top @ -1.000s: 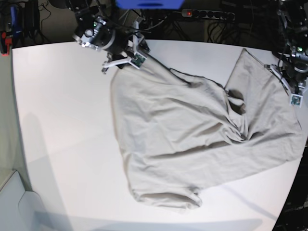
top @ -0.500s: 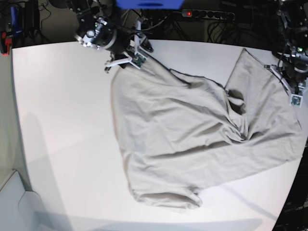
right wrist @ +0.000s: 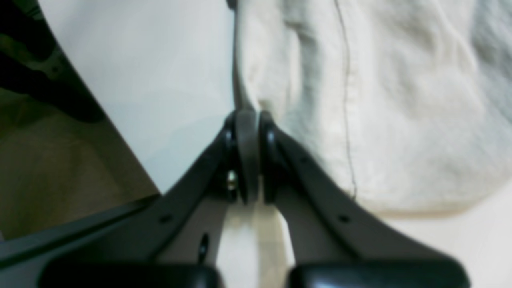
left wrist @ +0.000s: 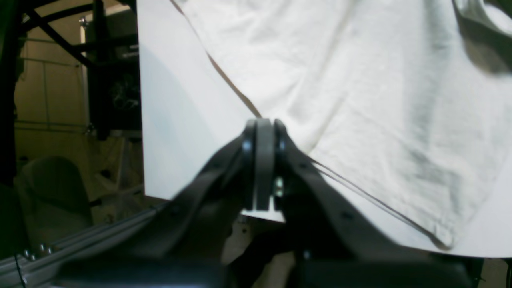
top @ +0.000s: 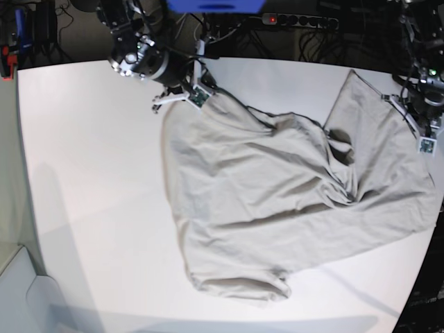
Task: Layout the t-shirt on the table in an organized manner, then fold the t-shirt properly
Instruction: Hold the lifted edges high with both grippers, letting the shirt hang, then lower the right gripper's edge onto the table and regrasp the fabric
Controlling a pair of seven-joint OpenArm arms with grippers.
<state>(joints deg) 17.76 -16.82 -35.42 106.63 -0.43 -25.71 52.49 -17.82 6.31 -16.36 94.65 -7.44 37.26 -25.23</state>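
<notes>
The beige t-shirt [top: 277, 201] lies wrinkled across the white table [top: 90, 173], bunched in folds at its right middle. My right gripper [top: 201, 96] is at the shirt's far left corner, shut on the cloth. In the right wrist view the gripper [right wrist: 247, 116] pinches the fabric [right wrist: 400, 100], and cloth shows between the fingers. My left gripper [top: 423, 135] is at the shirt's far right edge near the table's rim. In the left wrist view it [left wrist: 262, 124] is shut on the hem of the shirt [left wrist: 360, 80].
A power strip [top: 298, 21] and cables lie behind the table's far edge. A blue object [top: 215, 5] sits at the top. The table's right edge [left wrist: 172, 120] is close to my left gripper, with a dark frame and floor beyond.
My right gripper has moved a little right and toward the shirt and has closed on the corner. The left arm has not moved.
</notes>
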